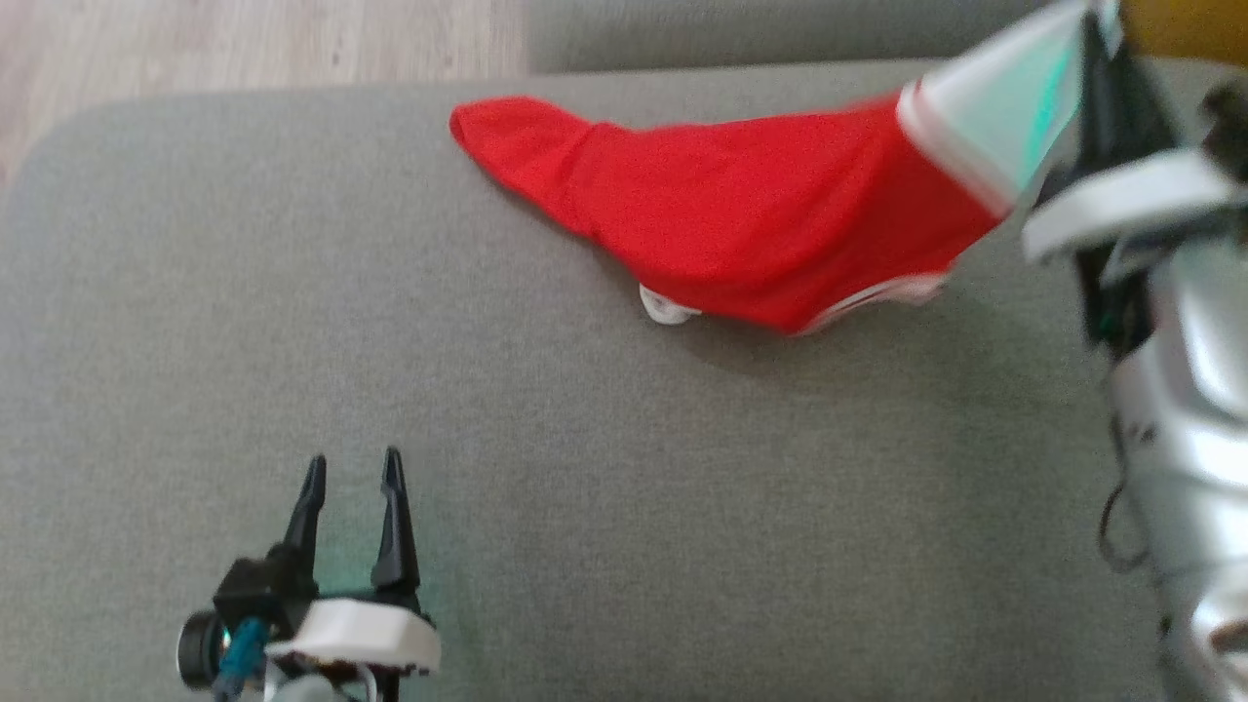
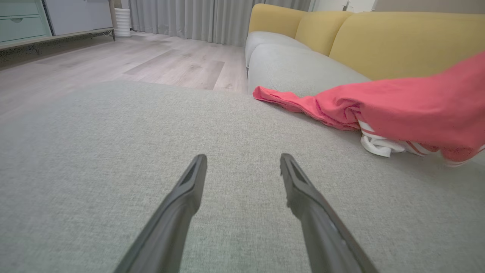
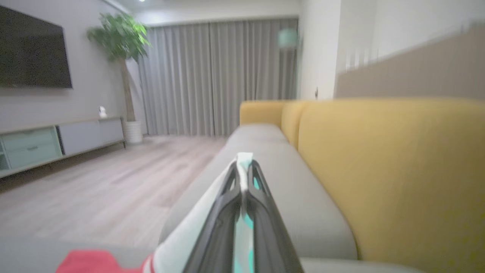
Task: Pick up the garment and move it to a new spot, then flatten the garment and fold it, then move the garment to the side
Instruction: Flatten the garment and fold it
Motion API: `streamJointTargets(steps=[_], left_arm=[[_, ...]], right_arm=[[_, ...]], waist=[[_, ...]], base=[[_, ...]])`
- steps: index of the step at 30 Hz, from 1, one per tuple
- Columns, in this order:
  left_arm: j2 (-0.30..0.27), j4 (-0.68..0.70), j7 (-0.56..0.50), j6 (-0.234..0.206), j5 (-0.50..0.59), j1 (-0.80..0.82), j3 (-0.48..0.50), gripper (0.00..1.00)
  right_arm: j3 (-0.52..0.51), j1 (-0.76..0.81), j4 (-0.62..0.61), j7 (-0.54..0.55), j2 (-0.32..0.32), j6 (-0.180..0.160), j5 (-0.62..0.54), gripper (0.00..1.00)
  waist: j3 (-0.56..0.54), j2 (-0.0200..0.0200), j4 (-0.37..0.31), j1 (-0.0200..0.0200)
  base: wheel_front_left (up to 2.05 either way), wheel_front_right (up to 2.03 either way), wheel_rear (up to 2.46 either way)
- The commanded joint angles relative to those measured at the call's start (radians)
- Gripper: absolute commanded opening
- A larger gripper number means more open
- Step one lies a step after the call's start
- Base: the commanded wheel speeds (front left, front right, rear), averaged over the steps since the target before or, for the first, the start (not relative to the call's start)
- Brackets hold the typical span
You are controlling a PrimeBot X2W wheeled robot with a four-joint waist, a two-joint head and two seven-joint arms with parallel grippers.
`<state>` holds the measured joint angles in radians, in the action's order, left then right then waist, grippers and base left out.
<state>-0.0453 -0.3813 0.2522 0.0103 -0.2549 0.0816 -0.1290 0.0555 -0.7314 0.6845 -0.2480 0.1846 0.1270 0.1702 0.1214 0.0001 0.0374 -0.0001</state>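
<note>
So the big grey sofa seat (image 1: 585,468) runs under both claws. The red garment (image 1: 741,224) drapes from the right claw (image 3: 244,167) down onto the seat, and its far end rests there, well ahead and to the right of the left claw (image 1: 352,463). The right claw is pinched tight on the garment's pale edge. The left claw has its fingers spread wide, low over the seat.

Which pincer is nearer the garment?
Right. The right pincer is shut on the garment at its pale edge; the left pincer stands open over the cushion, apart from it.
</note>
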Motion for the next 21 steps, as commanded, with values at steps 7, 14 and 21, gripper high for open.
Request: streamJointTargets(steps=[7,14,21], left_arm=[[-0.005,0.007,0.01,0.01,-0.03,-0.036,0.018,1.0],[-0.005,-0.007,0.01,0.008,-0.053,-0.051,-0.01,1.0],[-0.005,-0.014,0.01,0.002,-0.061,-0.05,-0.022,1.0]], right_arm=[[0.136,-0.226,-0.157,-0.01,0.024,0.004,0.066,0.0],[0.334,-0.37,-0.193,0.026,-0.028,0.004,0.118,0.0],[0.368,-0.5,-0.147,0.015,-0.088,0.004,0.151,0.0]], waist=[[-0.09,-0.0001,0.0,0.0001],[-0.104,-0.0001,0.055,0.0001],[-0.089,-0.0001,0.111,0.0001]], base=[[0.0,0.0,0.0],[0.0,0.0,0.0],[0.0,0.0,0.0]])
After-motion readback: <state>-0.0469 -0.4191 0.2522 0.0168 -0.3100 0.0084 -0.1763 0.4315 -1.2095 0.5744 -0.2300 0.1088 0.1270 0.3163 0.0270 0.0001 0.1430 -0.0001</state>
